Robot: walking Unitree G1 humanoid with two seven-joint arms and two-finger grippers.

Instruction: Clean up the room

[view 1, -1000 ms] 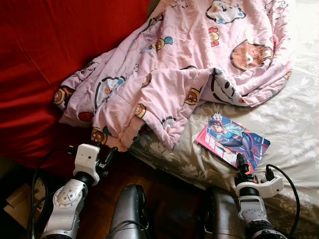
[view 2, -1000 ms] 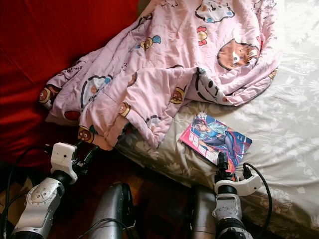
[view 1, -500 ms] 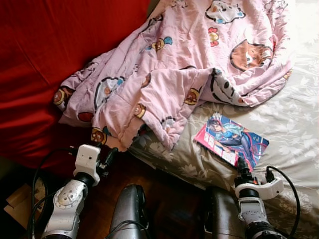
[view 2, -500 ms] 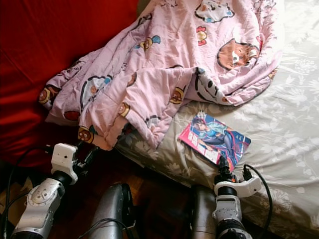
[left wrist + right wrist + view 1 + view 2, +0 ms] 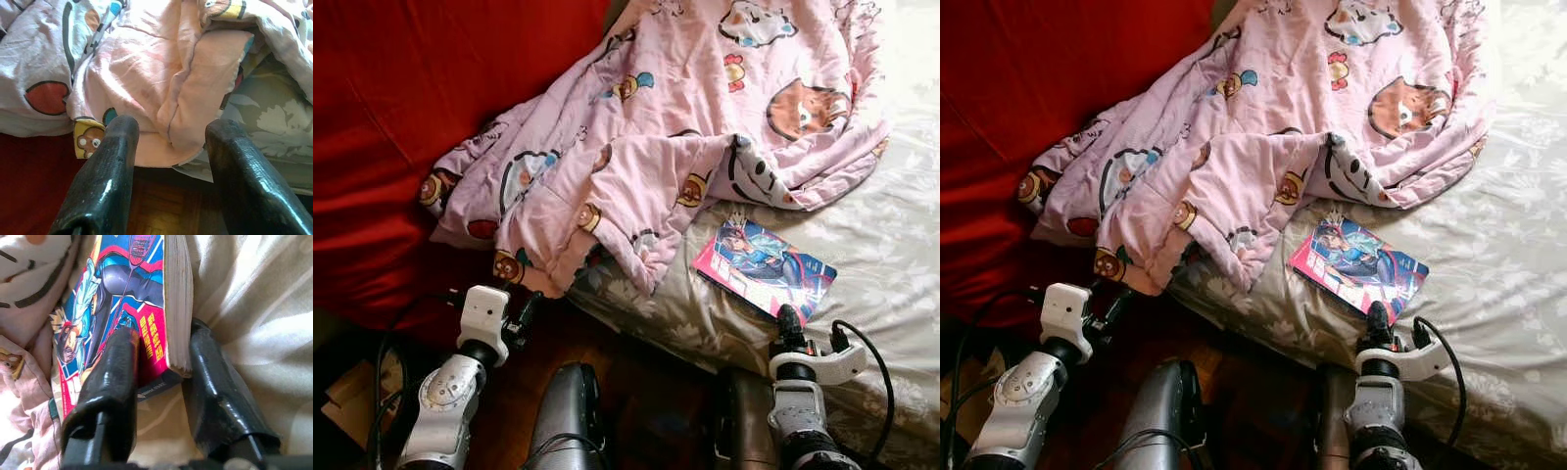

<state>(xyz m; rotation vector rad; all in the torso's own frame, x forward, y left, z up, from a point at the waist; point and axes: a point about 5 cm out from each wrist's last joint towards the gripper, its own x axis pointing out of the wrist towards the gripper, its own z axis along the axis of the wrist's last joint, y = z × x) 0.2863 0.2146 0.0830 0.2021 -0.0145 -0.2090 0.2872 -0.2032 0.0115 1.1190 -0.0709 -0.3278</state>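
Bedding came first: a pink cartoon blanket [image 5: 656, 127] lay crumpled over the grey floral bed sheet [image 5: 891, 255], beside a red cover [image 5: 401, 127]. Just below its hem lay a comic book [image 5: 762, 266], long axis slanting. The right gripper [image 5: 161, 372] straddled the book's near corner, fingers apart, one on the cover, one beside the pages. The left gripper [image 5: 168, 147] hung open near the blanket's edge. How firm the grip was I could not tell.

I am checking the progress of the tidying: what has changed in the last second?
The right gripper has shifted slightly at the comic book; its fingers now straddle the near corner, one on the cover, one beside the pages. The book has turned slightly. The left gripper, open, and the pink blanket stayed put.
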